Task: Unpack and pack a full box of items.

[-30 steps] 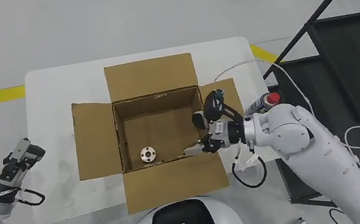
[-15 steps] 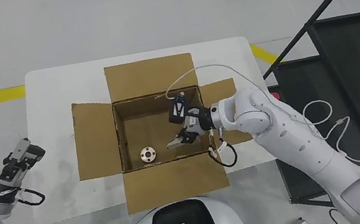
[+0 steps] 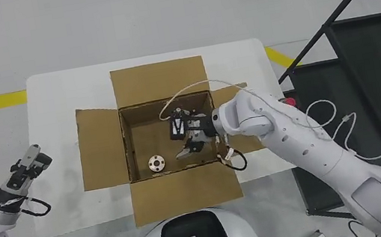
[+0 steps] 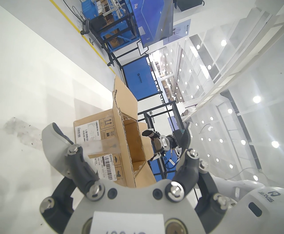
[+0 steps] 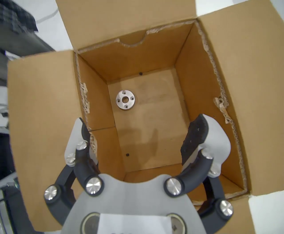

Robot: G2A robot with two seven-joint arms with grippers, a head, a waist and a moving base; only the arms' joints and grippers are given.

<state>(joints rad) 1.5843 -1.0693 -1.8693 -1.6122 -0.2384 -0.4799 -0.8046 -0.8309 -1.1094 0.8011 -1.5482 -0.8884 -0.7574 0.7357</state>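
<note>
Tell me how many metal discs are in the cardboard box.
1. The metal disc lies flat on the cardboard box floor, in its near corner on the robot's left. The right gripper hides a little of the floor.

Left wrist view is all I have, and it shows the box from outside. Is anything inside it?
Observer: Yes, one round metal flange lies flat on the floor of the box, near a corner.
Operator: Is the right tool holding anything?
Observer: No. The right tool hangs over the opening, open and empty, and the flange is not between its fingers.
Operator: Anything else in there?
Observer: Two small dark specks on the floor, too small to identify.
</note>
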